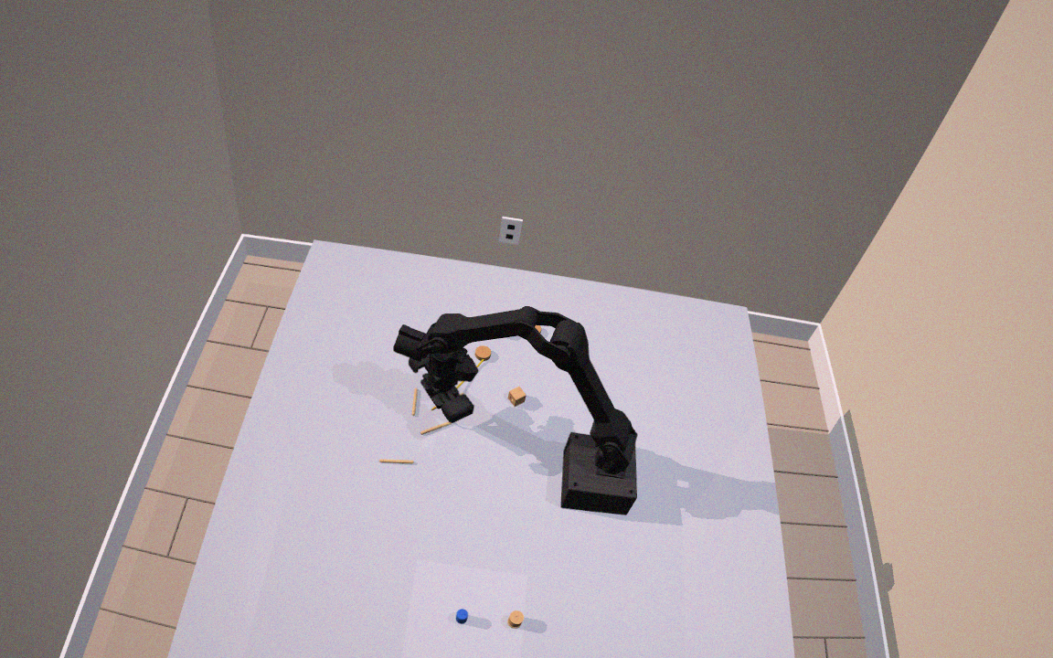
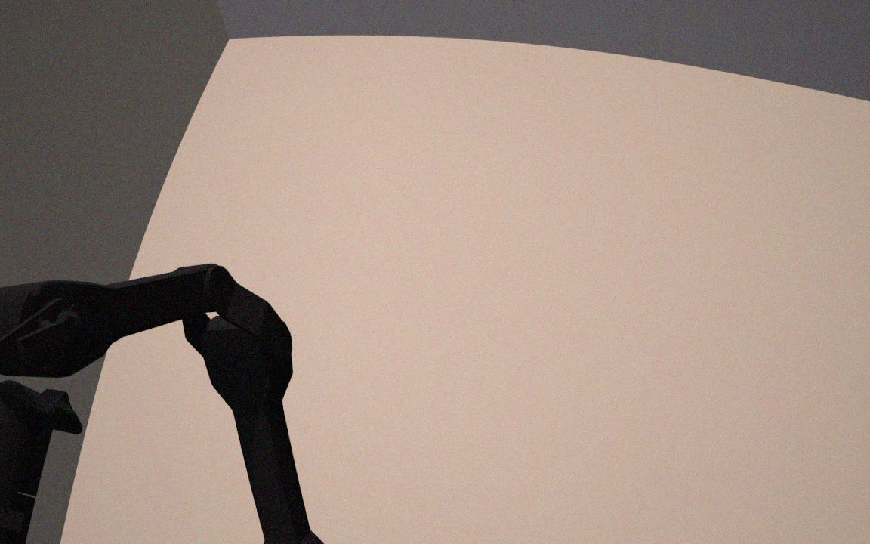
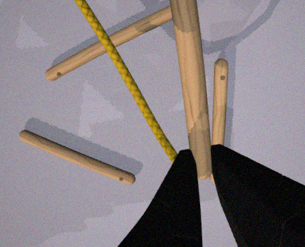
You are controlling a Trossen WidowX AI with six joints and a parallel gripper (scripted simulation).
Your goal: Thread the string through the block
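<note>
My gripper (image 3: 200, 158) is shut on the thin wooden stick (image 3: 193, 75) near its lower end, and the stick extends up out of the wrist view. The yellow string (image 3: 131, 87) slants from the top left down behind the left finger. Its join to the stick is hidden. In the top view the wooden block (image 1: 517, 397) stands on the table, right of the gripper. The hole is too small to judge. The round button (image 1: 483, 352) lies up and left of the block, with yellow string beside it. The fingertips are hidden by the arm there.
Loose sticks lie below the gripper (image 3: 77, 156) (image 3: 220, 103) (image 1: 414, 401) (image 1: 434, 427), and another stick (image 1: 396, 461) lies farther down-left. A blue cylinder (image 1: 462, 616) and a wooden disc (image 1: 515, 619) stand at the bottom. Another orange object (image 1: 537, 329) is partly hidden behind the arm. The exterior view shows only arm and walls.
</note>
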